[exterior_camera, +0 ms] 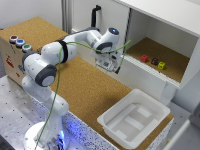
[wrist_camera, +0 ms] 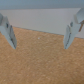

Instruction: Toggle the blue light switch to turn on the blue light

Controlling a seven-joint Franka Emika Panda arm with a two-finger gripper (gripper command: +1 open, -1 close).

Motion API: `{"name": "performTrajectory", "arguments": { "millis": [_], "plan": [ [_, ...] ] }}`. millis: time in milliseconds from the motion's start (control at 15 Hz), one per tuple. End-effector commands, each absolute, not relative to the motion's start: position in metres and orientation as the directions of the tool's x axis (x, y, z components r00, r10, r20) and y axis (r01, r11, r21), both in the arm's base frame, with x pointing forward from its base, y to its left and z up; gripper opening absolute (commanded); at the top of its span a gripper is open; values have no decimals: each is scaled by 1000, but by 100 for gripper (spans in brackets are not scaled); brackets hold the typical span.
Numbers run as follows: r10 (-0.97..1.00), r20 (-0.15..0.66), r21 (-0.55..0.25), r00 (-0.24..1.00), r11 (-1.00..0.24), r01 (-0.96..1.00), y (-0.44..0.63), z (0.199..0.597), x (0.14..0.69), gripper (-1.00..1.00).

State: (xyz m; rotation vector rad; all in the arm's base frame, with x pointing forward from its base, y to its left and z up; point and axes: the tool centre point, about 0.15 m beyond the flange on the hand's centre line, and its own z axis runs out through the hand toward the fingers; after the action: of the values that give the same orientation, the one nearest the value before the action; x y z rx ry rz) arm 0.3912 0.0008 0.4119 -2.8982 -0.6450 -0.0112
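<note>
Both views are evenly and brightly lit, with no strong glare. The exterior view is rendered soft and low in detail. A blue glow is seen at the white robot arm's base (exterior_camera: 65,131). The wrist view is heavily blurred throughout.

Arm: white Franka arm (exterior_camera: 47,65) based at the exterior view's lower left, reaching across the cork tabletop (exterior_camera: 85,90) toward the white cabinet (exterior_camera: 165,30).
Gripper: gripper (exterior_camera: 114,69) pointing down above the cork, just before the cabinet's lower edge; jaws wide open.
Cable: green cable (exterior_camera: 57,85) running along the arm from base to wrist.
Buttons: wooden box (exterior_camera: 12,57) at the exterior view's left, three buttons in a row on top; red-capped button (exterior_camera: 13,38), blue light switch (exterior_camera: 19,43), green-capped button (exterior_camera: 26,48). Well apart from gripper.
Cabinet shelf: red block (exterior_camera: 144,58), dark block (exterior_camera: 154,61), yellow block (exterior_camera: 162,65), side by side.
Bin: white plastic bin (exterior_camera: 132,120), exterior view's lower right, on the cork.
</note>
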Motion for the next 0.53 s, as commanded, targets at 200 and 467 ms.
{"name": "performTrajectory", "arguments": {
  "millis": [200, 467],
  "plan": [
    [493, 89, -168, 865, -849, 501, 72, 400, 345, 100],
    [529, 114, -187, 841, -820, 541, 104, 395, 332, 100]
  ]
}}
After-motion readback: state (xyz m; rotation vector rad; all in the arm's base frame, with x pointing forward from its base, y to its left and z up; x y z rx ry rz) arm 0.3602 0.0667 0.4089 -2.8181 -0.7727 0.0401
